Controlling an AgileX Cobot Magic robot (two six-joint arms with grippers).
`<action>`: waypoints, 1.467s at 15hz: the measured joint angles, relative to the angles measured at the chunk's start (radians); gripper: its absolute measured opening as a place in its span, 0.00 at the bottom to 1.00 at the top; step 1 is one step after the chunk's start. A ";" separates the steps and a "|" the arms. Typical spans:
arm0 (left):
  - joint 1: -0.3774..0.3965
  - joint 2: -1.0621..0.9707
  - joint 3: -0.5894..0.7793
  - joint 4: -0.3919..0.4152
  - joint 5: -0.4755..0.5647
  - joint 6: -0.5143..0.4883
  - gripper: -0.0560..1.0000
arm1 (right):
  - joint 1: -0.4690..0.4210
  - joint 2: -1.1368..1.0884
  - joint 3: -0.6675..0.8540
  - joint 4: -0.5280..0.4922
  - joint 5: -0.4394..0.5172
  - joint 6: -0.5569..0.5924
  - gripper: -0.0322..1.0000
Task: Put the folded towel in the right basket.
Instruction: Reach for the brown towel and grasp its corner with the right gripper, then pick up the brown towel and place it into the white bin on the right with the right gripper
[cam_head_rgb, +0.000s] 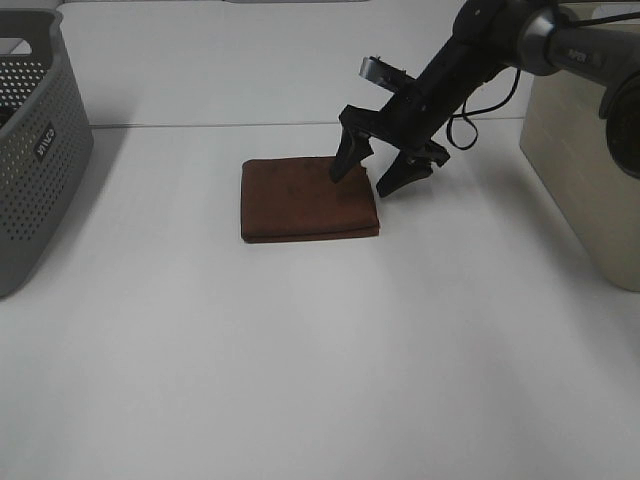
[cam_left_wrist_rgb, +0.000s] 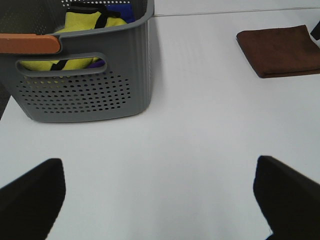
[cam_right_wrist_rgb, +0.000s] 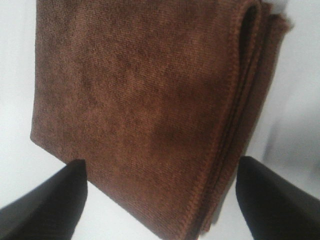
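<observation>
Looks soft, light, floppy: towel (cam_head_rgb: 300, 200). Best pinched across the layered right edge to hold folds together. Spread wide there, holding nothing: right gripper (cam_head_rgb: 362, 184); left gripper (cam_left_wrist_rgb: 160, 200) also spread.

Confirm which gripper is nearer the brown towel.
Right. The right gripper hangs open at the right edge of the towel, one finger above the cloth. The left gripper sits open by the gray basket, far from the towel.
</observation>
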 joint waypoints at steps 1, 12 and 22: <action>0.000 0.000 0.000 0.000 0.000 0.000 0.97 | 0.000 0.013 -0.001 0.014 -0.004 0.000 0.78; 0.000 0.000 0.000 0.000 0.000 0.000 0.97 | 0.000 0.072 -0.008 0.097 -0.110 -0.012 0.12; 0.000 0.000 0.000 0.000 0.000 0.000 0.97 | 0.000 -0.276 -0.008 -0.039 0.009 -0.002 0.09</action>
